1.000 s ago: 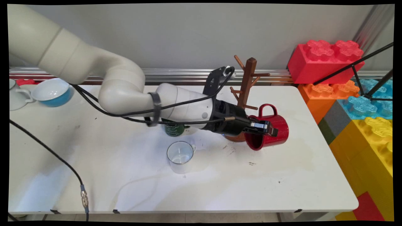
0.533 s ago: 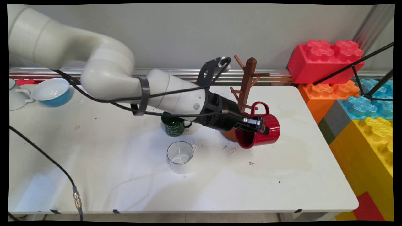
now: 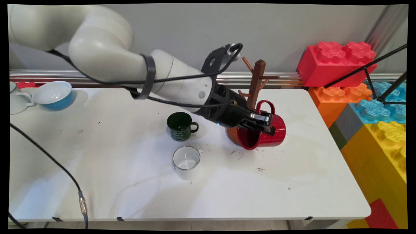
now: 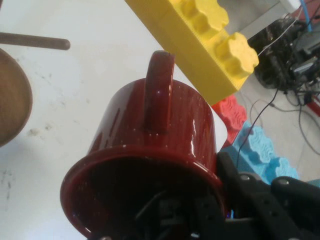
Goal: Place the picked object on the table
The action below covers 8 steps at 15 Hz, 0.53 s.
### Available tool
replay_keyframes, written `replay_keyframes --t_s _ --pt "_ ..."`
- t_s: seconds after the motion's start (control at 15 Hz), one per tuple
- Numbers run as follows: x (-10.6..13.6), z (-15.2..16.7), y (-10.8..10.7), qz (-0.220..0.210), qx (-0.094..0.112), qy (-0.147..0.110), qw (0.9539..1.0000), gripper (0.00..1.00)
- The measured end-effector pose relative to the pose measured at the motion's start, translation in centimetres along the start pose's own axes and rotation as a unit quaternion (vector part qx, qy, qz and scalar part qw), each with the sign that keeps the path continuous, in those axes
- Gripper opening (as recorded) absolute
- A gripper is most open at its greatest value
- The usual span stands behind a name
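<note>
Claw (image 3: 266,125) of black two-finger type is clamped on the rim of the glossy red enamel mug (image 3: 271,133), one finger (image 4: 250,200) outside the wall and the other inside the mouth, as the hand view shows. Mug is held tilted on its side above the white counter (image 3: 130,182), mouth facing the near-left, looped handle (image 3: 266,105) pointing up and back. Directly behind the mug stands the brown wooden mug tree (image 3: 255,86) with angled pegs; the mug handle lies just beside its post, and the round base (image 3: 231,134) of the tree shows at the mug's left. In the hand view the same base (image 4: 12,97) appears at the left edge with one peg (image 4: 35,41) above it. Left of the claw, a dark green enamel mug (image 3: 179,126) stands upright on the counter. Nearer the front edge, a white enamel mug (image 3: 187,162) stands upright, well apart from the red mug. At the far left, a blue bowl with white interior (image 3: 53,95) sits beside a white cup (image 3: 16,101) partly cut by the frame. Beyond the counter's right end, large plastic building blocks are stacked: red (image 3: 334,61), orange (image 3: 338,97), blue (image 3: 380,107) and yellow (image 3: 386,146).
</note>
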Motion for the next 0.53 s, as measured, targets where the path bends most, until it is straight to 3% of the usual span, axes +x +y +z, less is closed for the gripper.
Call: replay_keyframes --t_s 0.2,0.53 --pt "1.1 -0.8 0.9 0.003 0.02 -0.015 0.9997 0.0" --pt "2.6 -2.3 2.4 0.001 0.075 -0.057 0.9956 0.0"
